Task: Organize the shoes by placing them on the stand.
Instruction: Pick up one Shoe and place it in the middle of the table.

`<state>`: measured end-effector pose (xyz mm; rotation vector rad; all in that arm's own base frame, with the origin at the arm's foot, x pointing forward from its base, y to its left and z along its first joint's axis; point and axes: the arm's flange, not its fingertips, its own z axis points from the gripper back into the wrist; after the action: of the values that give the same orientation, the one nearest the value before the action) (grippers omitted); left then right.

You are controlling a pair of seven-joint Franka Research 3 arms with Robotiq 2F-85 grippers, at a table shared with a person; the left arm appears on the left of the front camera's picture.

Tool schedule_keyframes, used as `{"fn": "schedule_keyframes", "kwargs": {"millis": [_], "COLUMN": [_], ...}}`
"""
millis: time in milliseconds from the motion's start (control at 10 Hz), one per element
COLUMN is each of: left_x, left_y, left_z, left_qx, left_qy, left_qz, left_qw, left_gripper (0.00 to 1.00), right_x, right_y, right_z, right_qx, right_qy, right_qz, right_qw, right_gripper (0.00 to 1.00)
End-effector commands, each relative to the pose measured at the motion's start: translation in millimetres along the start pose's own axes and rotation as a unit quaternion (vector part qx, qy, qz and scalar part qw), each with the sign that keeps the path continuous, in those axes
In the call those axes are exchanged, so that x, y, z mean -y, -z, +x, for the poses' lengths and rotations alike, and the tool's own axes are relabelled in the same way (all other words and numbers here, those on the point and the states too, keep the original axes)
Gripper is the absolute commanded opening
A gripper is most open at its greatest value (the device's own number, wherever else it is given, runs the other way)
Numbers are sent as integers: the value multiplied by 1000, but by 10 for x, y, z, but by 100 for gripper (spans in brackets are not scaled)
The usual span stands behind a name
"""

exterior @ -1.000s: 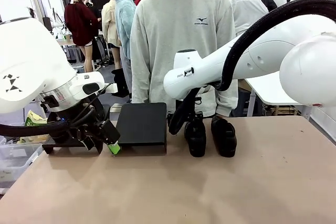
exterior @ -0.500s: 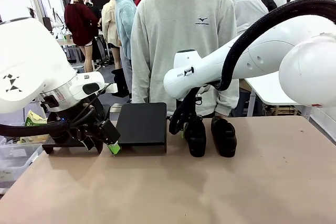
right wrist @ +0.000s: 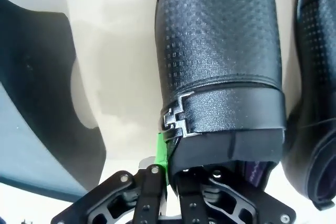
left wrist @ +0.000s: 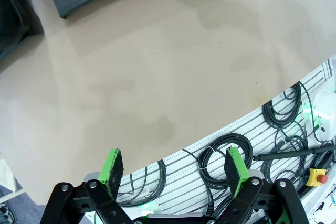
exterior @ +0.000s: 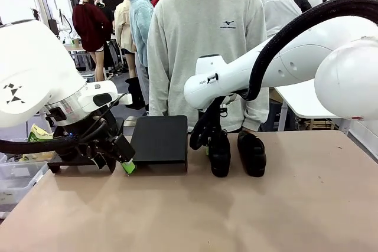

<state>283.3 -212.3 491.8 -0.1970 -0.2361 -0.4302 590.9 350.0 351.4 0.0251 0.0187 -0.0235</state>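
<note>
Two black shoes stand side by side on the table, right of the black stand [exterior: 159,140]. My right gripper [exterior: 209,141] is shut on the heel collar of the left shoe [exterior: 220,156]. The other shoe [exterior: 252,154] stands free beside it. In the right wrist view a green pad [right wrist: 161,153] presses the outside of the held shoe [right wrist: 218,51], the second shoe [right wrist: 317,103] lies to its right, and the stand [right wrist: 37,129] is on the left. My left gripper [exterior: 121,156] hangs open left of the stand, its fingers [left wrist: 113,166] wide apart over bare table.
A person in a grey sweatshirt [exterior: 204,45] stands at the far edge behind the stand. A low black object [exterior: 62,164] sits under my left arm. A clear bin [exterior: 15,181] is off the table's left side. Cables [left wrist: 226,153] lie beyond the table edge.
The right gripper has closed on the shoe it holds. The left arm has not moved.
</note>
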Motion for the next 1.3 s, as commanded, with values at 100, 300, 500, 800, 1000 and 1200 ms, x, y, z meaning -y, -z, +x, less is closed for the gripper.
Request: {"fn": "schedule_keyframes", "kwargs": {"millis": [100, 300, 500, 800, 1000, 1200], "left_x": [-5, -5, -5, -5, -5, -5], "left_y": [8, 8, 8, 8, 8, 8], "left_z": [-15, -15, -15, -15, -15, -15], "left_qx": [-2, -2, -2, -2, -2, -2], "left_qy": [1, 1, 1, 1, 1, 1], "left_qz": [-7, -7, -7, -7, -7, -7], "left_qw": [1000, 1000, 1000, 1000, 1000, 1000], "left_gripper": [100, 100, 100, 100, 100, 100], "right_x": [-266, -525, -673, -668, -677, -668], "right_y": [-425, -556, -534, -600, -579, -530], "right_z": [-584, -1087, -1526, -1126, -1222, -1587], "right_qx": [28, 45, 13, 30, 23, 42], "right_qy": [36, 41, 40, 33, 40, 53], "right_qz": [-23, -54, -93, -39, -52, -56], "right_qw": [999, 997, 995, 998, 998, 996], "right_gripper": [0, 0, 0, 0, 0, 0]}}
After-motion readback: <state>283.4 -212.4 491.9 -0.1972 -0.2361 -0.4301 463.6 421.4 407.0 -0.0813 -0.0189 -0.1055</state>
